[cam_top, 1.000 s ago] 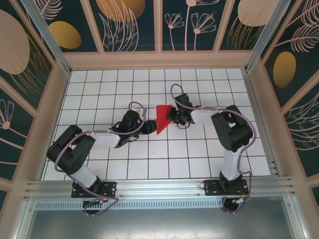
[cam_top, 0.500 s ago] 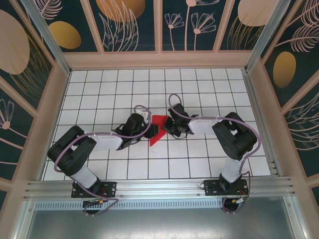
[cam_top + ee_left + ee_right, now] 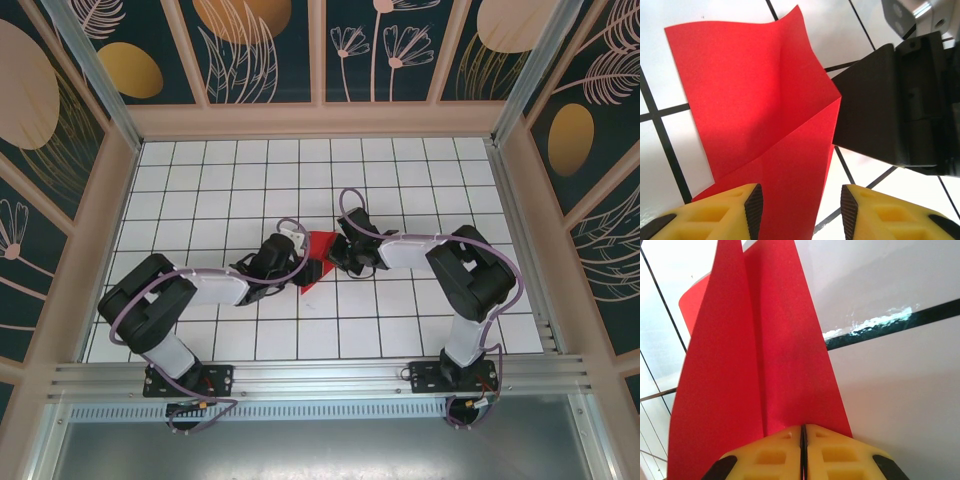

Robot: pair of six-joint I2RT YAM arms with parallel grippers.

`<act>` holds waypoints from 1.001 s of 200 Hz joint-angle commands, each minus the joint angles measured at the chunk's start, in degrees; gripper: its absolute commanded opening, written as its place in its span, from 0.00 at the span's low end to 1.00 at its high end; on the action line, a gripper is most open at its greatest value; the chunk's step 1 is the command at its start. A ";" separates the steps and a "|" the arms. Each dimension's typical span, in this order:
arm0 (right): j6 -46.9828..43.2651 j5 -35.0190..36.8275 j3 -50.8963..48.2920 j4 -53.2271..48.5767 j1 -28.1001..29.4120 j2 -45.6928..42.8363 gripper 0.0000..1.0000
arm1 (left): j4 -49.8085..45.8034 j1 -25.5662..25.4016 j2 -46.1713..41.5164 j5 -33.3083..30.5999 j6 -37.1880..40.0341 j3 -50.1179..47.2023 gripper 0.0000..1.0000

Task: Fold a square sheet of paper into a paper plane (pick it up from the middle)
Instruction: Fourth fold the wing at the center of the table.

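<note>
Sheet position: the square sheet of paper (image 3: 316, 262) lies at about the centre of the desk (image 3: 200, 180), between the 2 claws. It is already creased into a smaller red shape and is not yet a finished dart.

Right claw (image 3: 802, 440): pressed together on 1 end of the sheet, pinching it at the centre crease. 2 red flaps run away from the grip and narrow to a point.

Left claw (image 3: 797, 210): spread, with the sheet running through the gap between its yellow fingers (image 3: 735, 205). No pinch is visible. In the left wrist view, the black body of the right claw sits just beside the folded corner.

Handling (judgement):
- The paper looks very light and thin, limp away from the creases and stiffer along a fold.
- The surface is smooth and likely to slip from a loose pinch.
- It will crumple or tear if the 2 claws pull against each other.
- The best hold is on the crease line near an end, both layers together, while the other claw presses the free flap flat on the desk.

Risks: the flap may spring open on release, and a shallow pinch may catch only 1 layer.
</note>
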 commanded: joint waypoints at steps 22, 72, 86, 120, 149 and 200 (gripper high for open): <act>1.05 -0.86 -1.67 -2.08 -0.54 -0.21 0.12 | -2.67 -0.31 2.34 -0.82 1.65 2.00 0.47; 0.97 -1.04 -1.95 -2.07 -0.58 -0.22 0.12 | -2.52 -0.33 4.17 0.65 1.49 3.68 0.42; 0.98 -1.05 -2.08 -1.97 -0.59 -0.20 0.12 | -2.44 -0.35 4.23 0.39 1.43 3.95 0.40; 1.10 -1.00 -2.37 -1.93 -0.74 -0.19 0.12 | -0.94 -0.31 4.28 1.61 0.25 4.05 0.31; 1.23 -0.96 -3.07 -1.61 -1.01 -0.34 0.12 | 0.18 0.00 6.77 3.97 -1.22 4.25 0.28; 1.23 -1.11 -3.43 -1.35 -1.10 -0.31 0.12 | 1.06 1.01 7.53 5.27 -3.60 4.15 0.25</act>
